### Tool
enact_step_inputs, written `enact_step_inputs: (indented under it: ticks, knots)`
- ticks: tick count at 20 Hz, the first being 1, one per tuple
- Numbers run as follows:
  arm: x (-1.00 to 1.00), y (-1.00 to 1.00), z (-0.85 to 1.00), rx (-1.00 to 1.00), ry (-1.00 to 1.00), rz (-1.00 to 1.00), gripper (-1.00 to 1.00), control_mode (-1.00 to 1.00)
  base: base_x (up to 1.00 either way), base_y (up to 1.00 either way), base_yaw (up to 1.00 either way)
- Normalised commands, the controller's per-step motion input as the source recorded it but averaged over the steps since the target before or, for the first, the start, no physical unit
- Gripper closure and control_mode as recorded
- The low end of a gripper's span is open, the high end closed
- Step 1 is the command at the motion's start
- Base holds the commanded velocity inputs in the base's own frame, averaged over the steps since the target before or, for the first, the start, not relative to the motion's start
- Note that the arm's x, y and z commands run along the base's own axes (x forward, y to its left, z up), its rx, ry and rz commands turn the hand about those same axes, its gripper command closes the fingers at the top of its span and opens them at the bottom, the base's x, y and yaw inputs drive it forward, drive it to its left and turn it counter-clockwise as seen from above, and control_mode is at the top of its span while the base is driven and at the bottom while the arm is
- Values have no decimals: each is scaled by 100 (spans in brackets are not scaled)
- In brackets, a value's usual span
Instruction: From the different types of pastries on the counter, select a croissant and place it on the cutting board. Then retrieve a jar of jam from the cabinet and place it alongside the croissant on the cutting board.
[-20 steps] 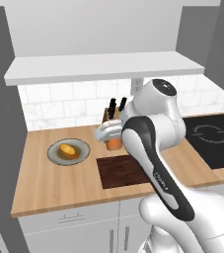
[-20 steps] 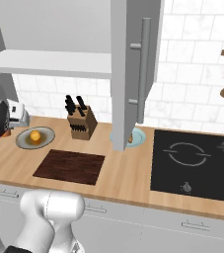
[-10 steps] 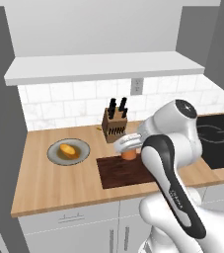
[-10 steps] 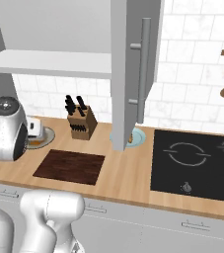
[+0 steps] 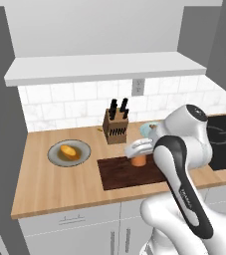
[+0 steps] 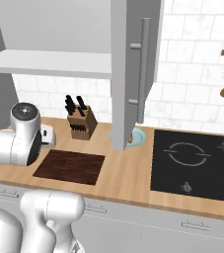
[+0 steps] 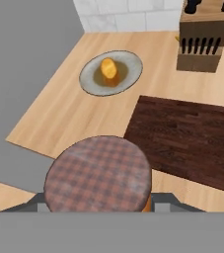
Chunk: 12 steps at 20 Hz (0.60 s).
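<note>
Carried rightward, jar of jam (image 5: 139, 160) sits clamped in gripper (image 5: 137, 149) short of cutting board (image 5: 115, 174).

Arm bent forward, claw (image 5: 138, 152) clamped (fingers level) on jar (image 5: 140, 160).

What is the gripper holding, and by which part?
The gripper holds the jar by its upper part, near the lid, short of the board.

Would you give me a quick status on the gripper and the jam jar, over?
Gripper shut on jar of jam. Jar not yet over the cutting board. Knife block behind the board, apart from the jar.
</note>
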Motion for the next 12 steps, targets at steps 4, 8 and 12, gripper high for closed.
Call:
enact_step_inputs:
  ticks: [4, 8, 12]
  knots:
    - [0, 0, -36, 0, -5, 0, 100, -100, 0, 0, 0]
    - [0, 0, -26, 0, -19, 0, 100, -100, 0, 0, 0]
    - [0, 0, -21, 0, -14, 0, 100, -100, 0, 0, 0]
